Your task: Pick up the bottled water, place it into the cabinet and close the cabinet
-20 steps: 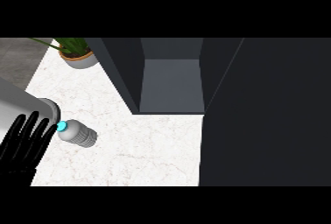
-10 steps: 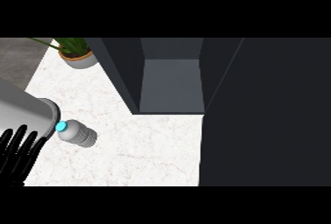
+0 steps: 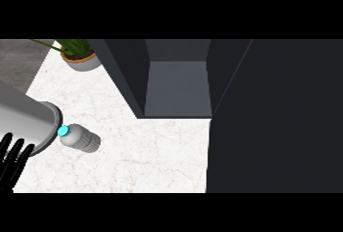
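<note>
Standing on speckled white marble counter [image 3: 147, 154], ribbed clear bottled water [image 3: 81, 139]; left robot hand [image 3: 12, 161] fingers straight, empty.

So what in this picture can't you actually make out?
- Left hand: the head view's left edge cuts it off; only fingers show.
- Right hand: nowhere in view.
- Bottle: the grey forearm covers its cap end.
- Cabinet: its top is cut off, and its door hides the counter's right side.

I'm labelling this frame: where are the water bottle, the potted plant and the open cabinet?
Water bottle [image 3: 83, 140], head view: its ribbed body.
Potted plant [image 3: 81, 62], head view: the pot's side.
Cabinet [image 3: 178, 90], head view: its inner shelf floor.
</note>
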